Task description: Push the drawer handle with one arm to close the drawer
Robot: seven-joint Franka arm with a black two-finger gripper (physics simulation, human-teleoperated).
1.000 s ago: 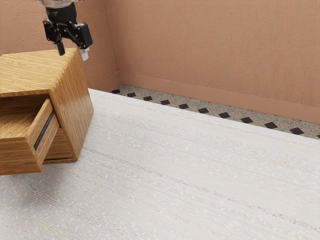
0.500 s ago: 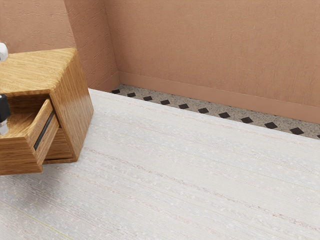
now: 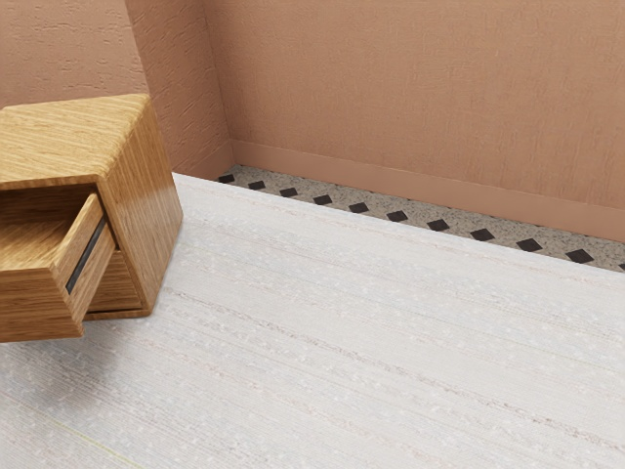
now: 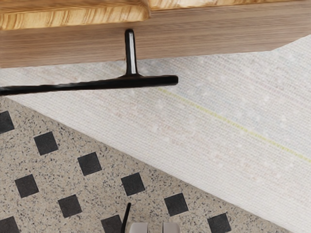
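Wrist view: black bar handle [image 4: 153, 81] stood off a brown wooden front [image 4: 218, 31] on a short post [image 4: 130, 53]; gripper [image 4: 155, 227] lay outward of the handle, on the side away from the wooden front; the handle therefore sat between fingertips and wood as the camera saw it, well apart from the tips and untouched; two pale tips, parted by a narrow gap with floor visible between them; nothing gripped. The bar's near end lay closer to the tips than the post's root did.

Exterior view: drawer [image 3: 34, 301] stood out from its wooden cabinet [image 3: 146, 210], at the exterior view's left, on the white table [image 3: 361, 362]; clearly not closed.

Cut off or hard to read: the handle's far end ran past the wrist view's edge; only the ends of the gripper's tips came into that view, and a thin black strip [image 4: 126, 217] beside them could not be identified; the exterior view's left edge cropped both cabinet and drawer; the drawer's inside was partly hidden by its own side wall, which carried a dark rail [image 3: 86, 256]; the light wood [image 4: 73, 18] above the brown front was cropped too, its part in the cabinet uncertain.
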